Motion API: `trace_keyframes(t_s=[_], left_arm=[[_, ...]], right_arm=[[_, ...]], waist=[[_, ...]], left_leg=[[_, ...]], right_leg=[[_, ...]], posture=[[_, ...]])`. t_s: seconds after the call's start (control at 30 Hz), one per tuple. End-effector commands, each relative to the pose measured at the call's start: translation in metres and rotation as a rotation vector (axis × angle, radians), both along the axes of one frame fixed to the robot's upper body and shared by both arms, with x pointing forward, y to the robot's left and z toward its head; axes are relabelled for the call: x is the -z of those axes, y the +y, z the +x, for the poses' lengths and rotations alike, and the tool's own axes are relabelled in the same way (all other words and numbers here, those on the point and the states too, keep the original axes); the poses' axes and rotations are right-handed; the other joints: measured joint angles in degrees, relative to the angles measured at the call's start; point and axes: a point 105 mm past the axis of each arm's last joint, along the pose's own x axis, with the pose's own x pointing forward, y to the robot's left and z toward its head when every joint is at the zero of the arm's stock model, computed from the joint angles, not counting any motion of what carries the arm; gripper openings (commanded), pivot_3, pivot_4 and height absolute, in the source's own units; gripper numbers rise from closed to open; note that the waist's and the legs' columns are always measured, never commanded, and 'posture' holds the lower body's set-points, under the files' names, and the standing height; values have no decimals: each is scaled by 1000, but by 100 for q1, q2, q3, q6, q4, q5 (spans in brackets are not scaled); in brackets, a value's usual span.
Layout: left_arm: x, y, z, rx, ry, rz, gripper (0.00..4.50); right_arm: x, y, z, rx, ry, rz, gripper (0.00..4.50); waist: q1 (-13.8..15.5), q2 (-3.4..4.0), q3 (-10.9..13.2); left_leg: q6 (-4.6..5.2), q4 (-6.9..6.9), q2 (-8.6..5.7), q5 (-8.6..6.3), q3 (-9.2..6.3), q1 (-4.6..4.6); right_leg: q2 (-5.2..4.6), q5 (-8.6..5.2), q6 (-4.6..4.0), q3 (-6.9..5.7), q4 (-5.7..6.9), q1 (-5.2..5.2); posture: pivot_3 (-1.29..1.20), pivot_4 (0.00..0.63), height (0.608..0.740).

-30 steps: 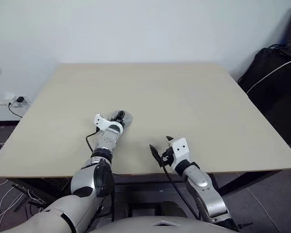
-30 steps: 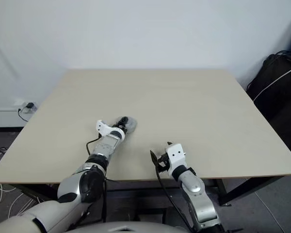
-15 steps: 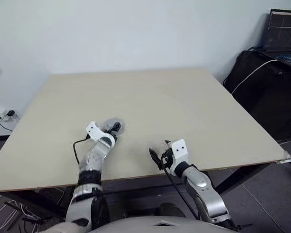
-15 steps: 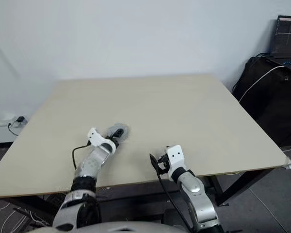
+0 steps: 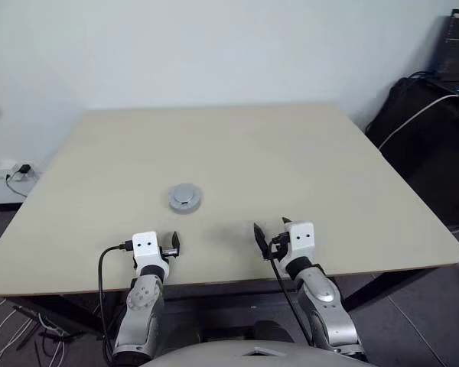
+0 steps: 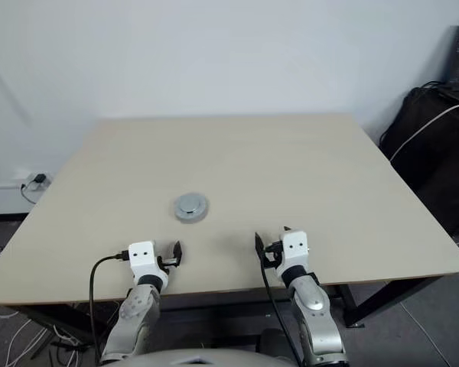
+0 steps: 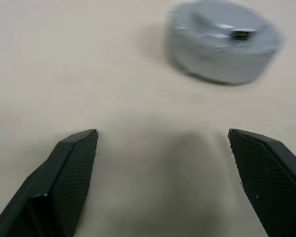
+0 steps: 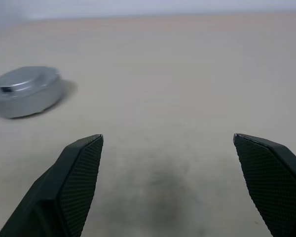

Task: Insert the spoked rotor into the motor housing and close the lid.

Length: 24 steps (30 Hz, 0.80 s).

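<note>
Left eye view: left pincer is now sitting wide and empty at the counter edge, withdrawn from the closed motor housing, with the lid seated on top. Right pincer is hovering wide, empty. Assembly appears complete.

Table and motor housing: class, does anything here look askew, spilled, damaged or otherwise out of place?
Nothing stands out. The round grey motor housing sits flat on the table with its lid level on top. Both end effectors, left and right, are open near the table's front edge, apart from it.
</note>
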Motion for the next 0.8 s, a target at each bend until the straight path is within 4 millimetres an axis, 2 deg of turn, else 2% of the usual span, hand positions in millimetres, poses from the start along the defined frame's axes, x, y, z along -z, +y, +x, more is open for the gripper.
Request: trace_keyframes(t_s=[0.03,0.23,0.43,0.8], left_arm=[[-27,-11,10,44,-175,84,4479],[-43,-14,10,83,-332,150,4479],[-42,-19,9,110,-366,162,4479],[-35,-16,9,87,-330,101,4479]], right_arm=[[-18,-21,1,136,-150,-35,4500],[-2,-40,-16,268,-113,-59,4500],[9,-36,-28,257,-84,-73,4500],[13,-20,-22,163,-67,-39,4500]], waist=[[63,1,11],[103,2,18],[91,16,27],[90,14,32]], left_leg=[[2,3,-3,0,0,-3],[15,3,-6,-6,1,-3],[17,2,-5,-7,1,-10],[32,3,-6,1,1,-10]], right_leg=[[-4,0,1,-1,-1,0],[-8,-4,2,-5,-5,2],[-7,-8,3,-6,-2,-6],[-8,-8,4,-9,-2,-5]], posture=[[0,0,740],[0,0,740],[0,0,740],[0,0,740]])
